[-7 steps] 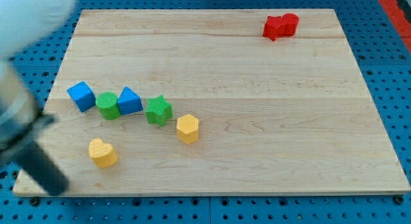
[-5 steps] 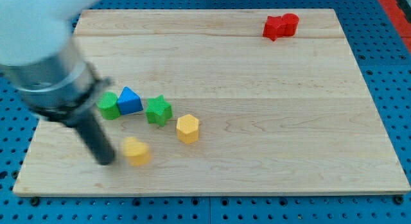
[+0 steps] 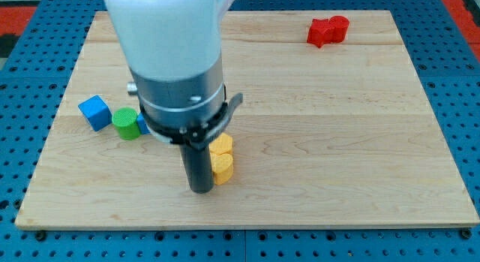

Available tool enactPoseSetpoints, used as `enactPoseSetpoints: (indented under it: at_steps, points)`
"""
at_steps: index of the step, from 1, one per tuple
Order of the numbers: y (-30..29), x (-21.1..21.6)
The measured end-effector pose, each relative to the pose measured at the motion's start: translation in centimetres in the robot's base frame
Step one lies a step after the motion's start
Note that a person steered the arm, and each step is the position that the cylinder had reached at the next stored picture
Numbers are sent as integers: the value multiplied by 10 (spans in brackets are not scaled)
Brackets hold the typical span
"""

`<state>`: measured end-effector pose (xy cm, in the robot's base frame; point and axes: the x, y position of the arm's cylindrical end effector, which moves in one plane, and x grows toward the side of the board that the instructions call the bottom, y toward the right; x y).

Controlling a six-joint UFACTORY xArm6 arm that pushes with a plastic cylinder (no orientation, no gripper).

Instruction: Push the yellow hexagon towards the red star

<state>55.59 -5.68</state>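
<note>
Wooden board (image 3: 337, 142): my tip (image 3: 201, 190) apparently touches 1 yellow block (image 3: 221, 158).

The arm (image 3: 174, 37) fills the upper middle of the frame as a broad, smooth white cylinder with a faintly bluish sheen. Below it sits a wide collar of brushed grey metal (image 3: 180, 88), ringed near its lower edge by a thin pale band. A small round stud (image 3: 132, 87) juts from the collar's left side. Beneath, a black clamp-like bracket (image 3: 201, 128) with angular lugs carries the straight dark rod (image 3: 199, 163), matte and round, ending in my tip (image 3: 201, 190).
</note>
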Motion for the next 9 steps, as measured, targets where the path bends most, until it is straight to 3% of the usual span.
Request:
enactPoseSetpoints:
  at_steps: [2, 3, 4, 6, 7, 8, 9]
  points:
    - [37, -60]
    - [56, -110]
    - [103, -131]
    - [192, -267]
    - [212, -256]
    - [242, -175]
    - [219, -62]
